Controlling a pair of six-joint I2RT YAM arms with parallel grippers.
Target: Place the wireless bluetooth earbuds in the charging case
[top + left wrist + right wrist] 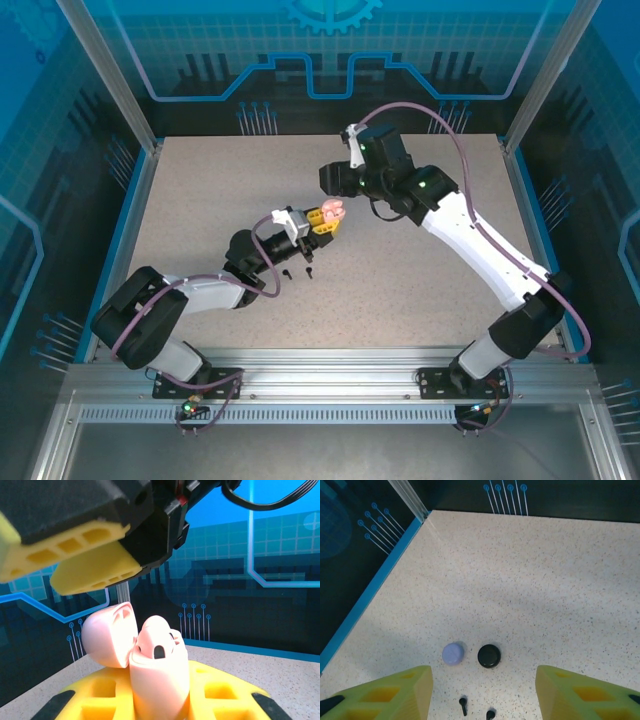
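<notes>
While your left gripper (160,702) clamps open pink case (156,655) mid-table, right gripper (485,680) hangs just above, fingers (395,692) apart, empty. Two black earbuds (310,270) lie on table (420,300) beside left arm (200,295).

Left gripper (326,218) clamped shut, right gripper (482,692) spread

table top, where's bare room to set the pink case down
Bare: back-left of the table up to the blue edge, and the near middle along the front rail. Crowded: around the black earbuds, purple case and black case.
</notes>
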